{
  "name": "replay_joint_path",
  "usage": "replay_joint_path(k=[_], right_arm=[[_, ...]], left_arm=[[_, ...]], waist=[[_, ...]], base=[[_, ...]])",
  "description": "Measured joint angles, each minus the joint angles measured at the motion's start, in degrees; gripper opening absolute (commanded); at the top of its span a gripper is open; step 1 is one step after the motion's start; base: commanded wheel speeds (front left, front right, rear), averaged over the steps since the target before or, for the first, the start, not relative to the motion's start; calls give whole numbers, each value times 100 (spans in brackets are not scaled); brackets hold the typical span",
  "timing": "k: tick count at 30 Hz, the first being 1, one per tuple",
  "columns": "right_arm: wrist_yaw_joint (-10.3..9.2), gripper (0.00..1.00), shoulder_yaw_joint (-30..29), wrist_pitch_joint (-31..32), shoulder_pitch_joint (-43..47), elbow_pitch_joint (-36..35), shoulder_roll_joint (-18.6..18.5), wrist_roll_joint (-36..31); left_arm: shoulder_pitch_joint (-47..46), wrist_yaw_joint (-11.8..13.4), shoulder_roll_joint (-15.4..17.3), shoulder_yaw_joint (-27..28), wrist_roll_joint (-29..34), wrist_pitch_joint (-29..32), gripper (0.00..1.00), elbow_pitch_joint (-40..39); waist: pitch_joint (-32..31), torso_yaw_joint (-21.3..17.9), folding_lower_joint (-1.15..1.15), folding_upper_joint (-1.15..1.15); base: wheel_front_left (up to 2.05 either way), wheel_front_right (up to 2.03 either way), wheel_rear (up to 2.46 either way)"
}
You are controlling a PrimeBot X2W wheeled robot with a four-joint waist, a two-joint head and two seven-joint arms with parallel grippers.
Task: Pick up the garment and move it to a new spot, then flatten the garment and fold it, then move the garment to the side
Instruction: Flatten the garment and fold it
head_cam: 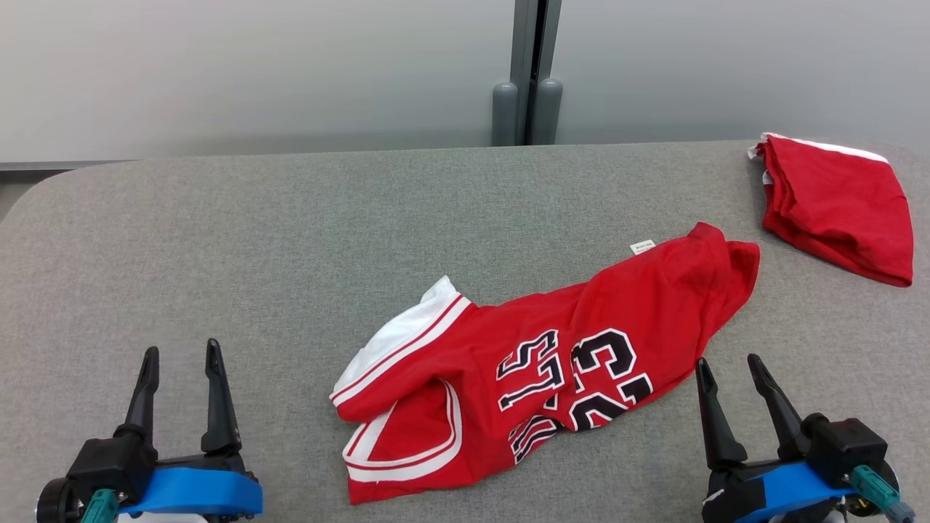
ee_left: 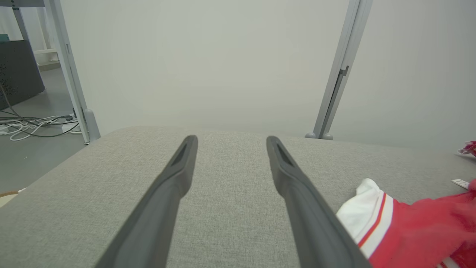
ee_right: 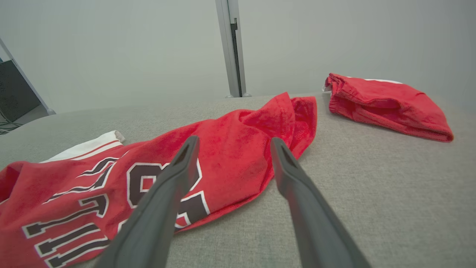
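The left gripper (head_cam: 182, 350) sits at the lower left of the head view. Its two long dark fingers (head_cam: 216, 396) point up the frame, spread wide and roughly parallel. Behind them a black mount joins the left wrist (head_cam: 192, 490), which is wrapped in blue. The right gripper (head_cam: 728, 361) sits at the lower right, its jaws parted just as wide and its fingers leaning slightly to the left. The right wrist (head_cam: 799, 485) is also wrapped in blue. In each wrist view the two fingers rise from the bottom edge and taper to tips well apart.
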Motion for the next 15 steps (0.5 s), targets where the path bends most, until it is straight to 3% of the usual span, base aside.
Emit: replay_joint_path(k=[6,15], right_arm=[[0,100,81,0,-108,-27,14,-30],[0,100,189,0,-302,30,21,-35]], left_arm=[[-162,-1,79,-258,243,1,100,174],[-1165,-4,573,-1333,143,-5,100,1251]], waist=[[25,-87,0,0],[107,-274,0,1]], base=[[0,0,0],[0,0,0]])
